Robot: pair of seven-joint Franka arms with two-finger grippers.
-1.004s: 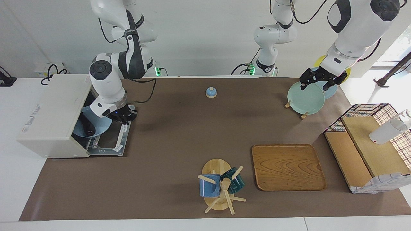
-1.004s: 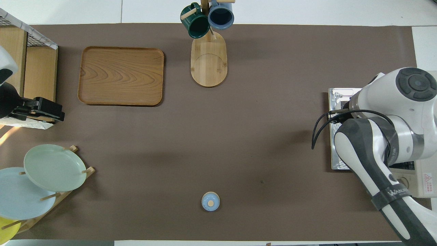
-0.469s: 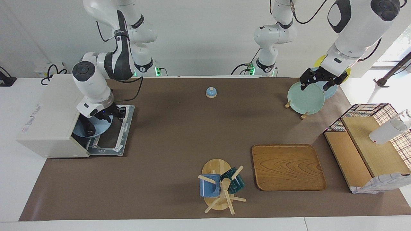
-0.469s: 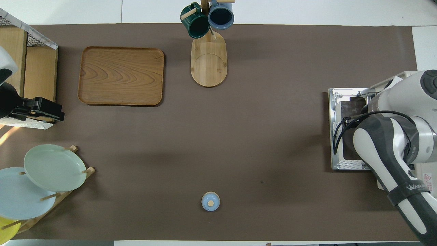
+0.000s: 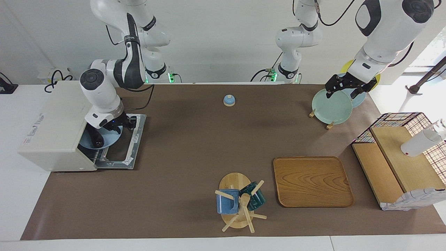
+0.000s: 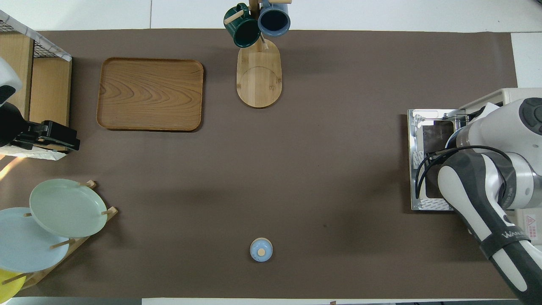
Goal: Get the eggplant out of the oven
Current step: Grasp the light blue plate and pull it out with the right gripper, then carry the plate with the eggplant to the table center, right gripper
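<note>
The oven (image 5: pixel 55 125) door is already lowered. The right claw (image 5: pixel 120 126) is poised at its mouth, grip unreadable, beside the eggplant (image 5: pixel 95 138), unremoved on its blue plate (image 5: pixel 101 139). The left claw (image 5: pixel 345 91) is parked beside racked plates (image 5: pixel 331 106).

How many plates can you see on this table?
4. Three stand in the wooden rack at the left arm's end: a green plate, a pale blue plate and a yellow plate. A fourth blue plate sits in the open oven.
</note>
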